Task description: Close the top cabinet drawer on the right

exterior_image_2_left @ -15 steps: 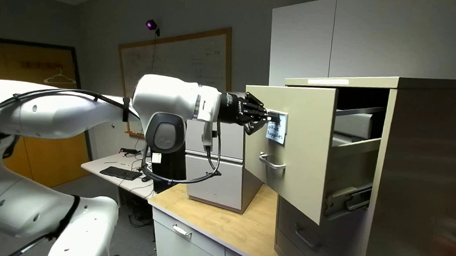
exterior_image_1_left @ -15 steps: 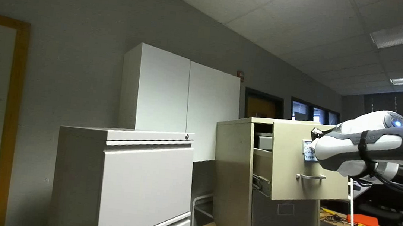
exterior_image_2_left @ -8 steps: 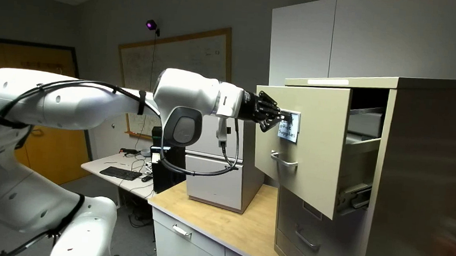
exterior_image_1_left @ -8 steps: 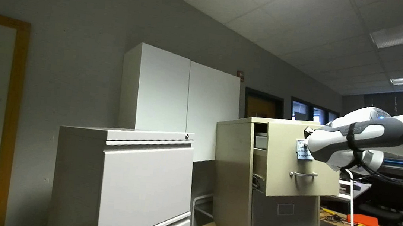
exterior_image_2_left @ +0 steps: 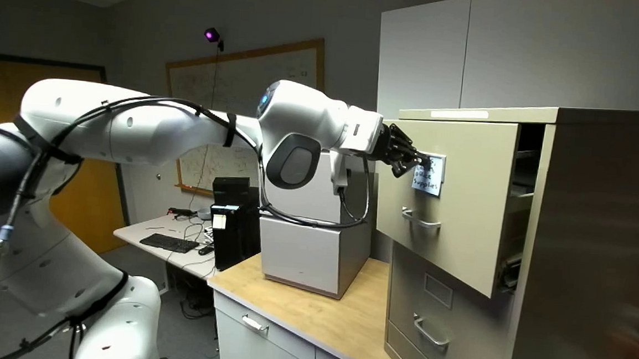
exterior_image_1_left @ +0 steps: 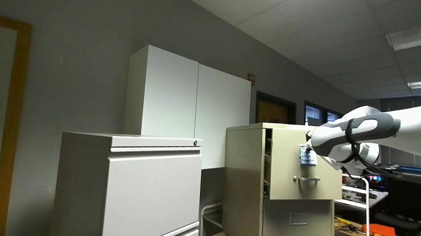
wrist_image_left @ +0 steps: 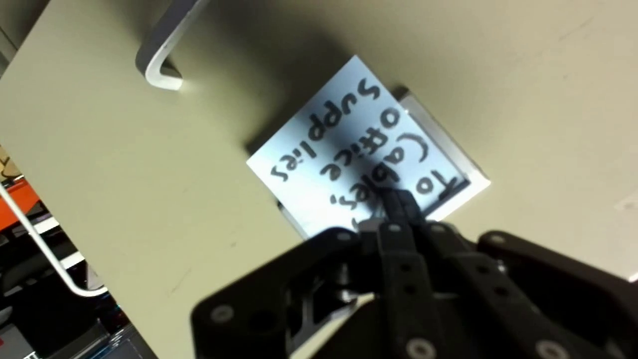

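Note:
The top cabinet drawer, with its tan front, stands partly open from the narrow beige filing cabinet in both exterior views [exterior_image_1_left: 282, 164] [exterior_image_2_left: 466, 227]; a narrow gap shows at its side. Its front fills most of the wrist view [wrist_image_left: 149, 164]. A handwritten label [exterior_image_2_left: 427, 180] sits in the holder, above the metal handle [exterior_image_2_left: 421, 220]. My gripper [exterior_image_2_left: 425, 161] is shut, with nothing between its fingers. Its fingertips, also seen in the wrist view [wrist_image_left: 401, 204], appear to press on the label [wrist_image_left: 319, 154]. In an exterior view the arm mostly hides the gripper.
The filing cabinet's lower drawer [exterior_image_2_left: 428, 314] is shut below. A wider light-grey cabinet [exterior_image_1_left: 151, 194] stands beside it on a wooden counter [exterior_image_2_left: 317, 307]. White wall cupboards [exterior_image_1_left: 170, 94] hang behind. A white metal rack [exterior_image_1_left: 366, 212] stands near the drawer's far side.
The arm has moved steadily toward the filing cabinet, its fingertips staying at the label. The top drawer has slid inward, and its side gap has become much narrower. The gripper has stayed shut.

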Robot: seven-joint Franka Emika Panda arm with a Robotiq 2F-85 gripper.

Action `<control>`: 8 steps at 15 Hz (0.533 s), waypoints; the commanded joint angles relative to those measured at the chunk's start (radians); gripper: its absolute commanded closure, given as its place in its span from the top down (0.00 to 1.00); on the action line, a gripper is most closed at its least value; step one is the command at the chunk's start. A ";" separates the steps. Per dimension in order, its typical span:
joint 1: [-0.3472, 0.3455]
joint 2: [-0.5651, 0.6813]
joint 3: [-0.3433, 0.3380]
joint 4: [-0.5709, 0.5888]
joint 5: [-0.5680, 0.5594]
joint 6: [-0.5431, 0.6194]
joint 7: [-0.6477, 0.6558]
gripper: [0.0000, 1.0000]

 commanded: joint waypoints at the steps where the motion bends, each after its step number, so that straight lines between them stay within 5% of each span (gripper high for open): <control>1: 0.099 0.115 -0.038 0.164 0.025 -0.056 -0.039 0.00; 8: 0.168 0.206 -0.105 0.299 0.029 -0.163 -0.071 0.00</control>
